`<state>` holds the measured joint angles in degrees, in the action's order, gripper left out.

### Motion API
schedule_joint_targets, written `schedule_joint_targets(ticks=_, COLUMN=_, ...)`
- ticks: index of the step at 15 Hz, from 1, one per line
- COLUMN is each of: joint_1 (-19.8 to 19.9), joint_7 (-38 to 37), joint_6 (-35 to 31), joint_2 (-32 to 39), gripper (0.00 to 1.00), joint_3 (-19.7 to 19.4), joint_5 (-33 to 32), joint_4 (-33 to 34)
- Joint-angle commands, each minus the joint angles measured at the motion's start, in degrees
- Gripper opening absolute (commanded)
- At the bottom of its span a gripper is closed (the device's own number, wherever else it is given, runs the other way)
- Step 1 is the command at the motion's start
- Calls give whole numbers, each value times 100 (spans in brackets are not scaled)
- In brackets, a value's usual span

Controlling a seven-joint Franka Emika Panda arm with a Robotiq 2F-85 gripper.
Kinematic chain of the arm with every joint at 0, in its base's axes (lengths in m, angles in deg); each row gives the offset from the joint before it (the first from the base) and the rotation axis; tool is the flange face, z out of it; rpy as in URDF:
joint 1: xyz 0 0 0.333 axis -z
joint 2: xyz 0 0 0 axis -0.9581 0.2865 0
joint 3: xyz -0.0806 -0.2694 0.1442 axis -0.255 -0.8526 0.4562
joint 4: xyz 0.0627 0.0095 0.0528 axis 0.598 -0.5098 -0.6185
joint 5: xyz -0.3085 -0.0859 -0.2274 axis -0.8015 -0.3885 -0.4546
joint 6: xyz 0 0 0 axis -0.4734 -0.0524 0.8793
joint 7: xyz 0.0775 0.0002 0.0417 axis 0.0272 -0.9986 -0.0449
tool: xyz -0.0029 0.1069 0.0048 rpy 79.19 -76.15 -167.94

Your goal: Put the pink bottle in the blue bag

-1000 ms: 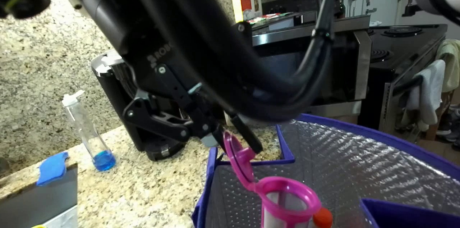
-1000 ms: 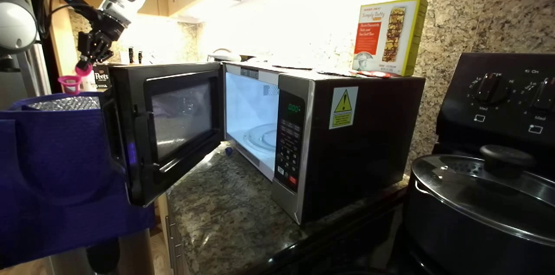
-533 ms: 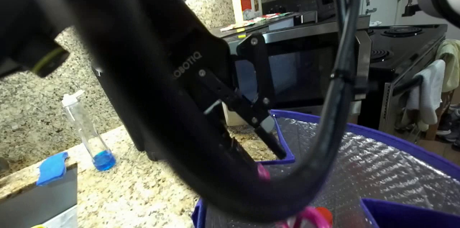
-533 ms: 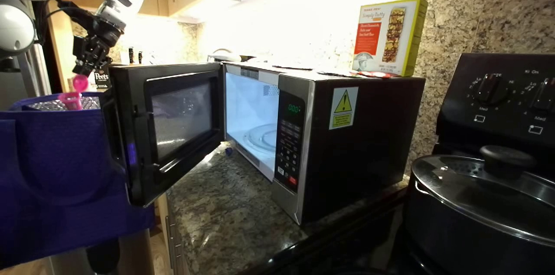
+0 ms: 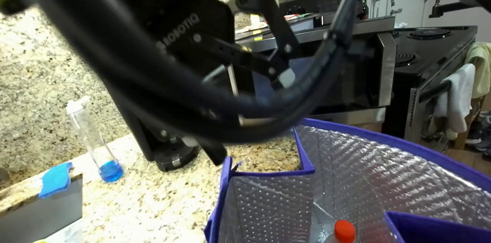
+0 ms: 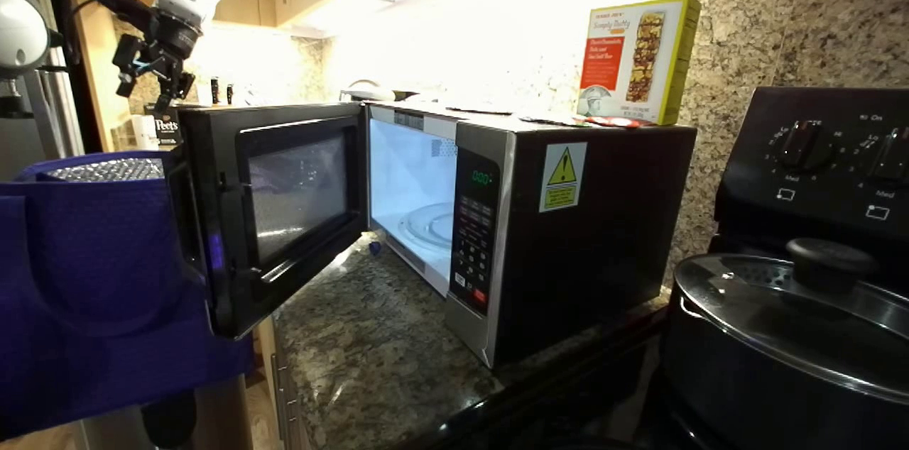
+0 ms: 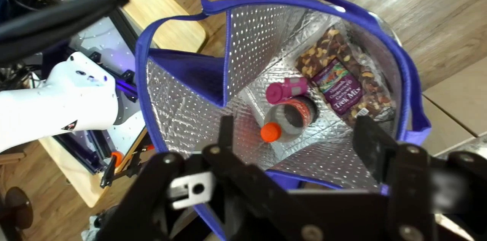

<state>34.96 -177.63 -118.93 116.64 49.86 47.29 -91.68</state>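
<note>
The pink bottle (image 7: 285, 89) is at the bottom of the blue bag (image 7: 408, 81) in the wrist view, beside a soda bottle. I cannot tell whether it stands or lies there. In both exterior views it is hidden. The bag shows its silvery lining (image 5: 272, 204) in an exterior view, and its blue outer side (image 6: 92, 258) in an exterior view too. My gripper (image 7: 295, 119) is above the bag's mouth, its fingers wide apart with nothing between them. Seen from outside, the open gripper (image 6: 143, 98) hangs higher than the bag's rim.
Inside the bag are an orange-capped soda bottle (image 7: 293, 117) and a trail mix pack (image 7: 338, 85). The microwave door (image 6: 298, 187) stands ajar beside the bag. A coffee maker (image 5: 172, 156) and a clear bottle with blue liquid (image 5: 94, 139) stand on the counter (image 5: 161, 201).
My gripper has gone from shut on the pink bottle's lid to wide open, and has risen. The pink bottle has dropped into the bag, out of both exterior views.
</note>
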Motion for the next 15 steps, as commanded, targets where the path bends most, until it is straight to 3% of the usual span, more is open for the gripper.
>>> schedule_joint_targets(ticks=1, joint_1=-73, joint_7=-387, joint_6=-367, joint_2=-583, gripper=100, joint_3=-56, joint_5=-209, joint_4=17)
schedule_joint_targets(ticks=8, joint_1=-185, joint_7=-119, joint_6=-687, joint_2=-1799, gripper=100, joint_3=-470, joint_5=-1211, joint_4=81)
schedule_joint_targets(ticks=11, joint_1=-239, joint_7=371, joint_6=-899, joint_2=-2298, gripper=100, joint_3=-426, joint_5=-1372, joint_4=94)
schedule_joint_targets(ticks=15, joint_1=-241, joint_7=1278, joint_6=-696, joint_2=-2941, gripper=100, joint_3=-211, joint_5=-1228, joint_4=102)
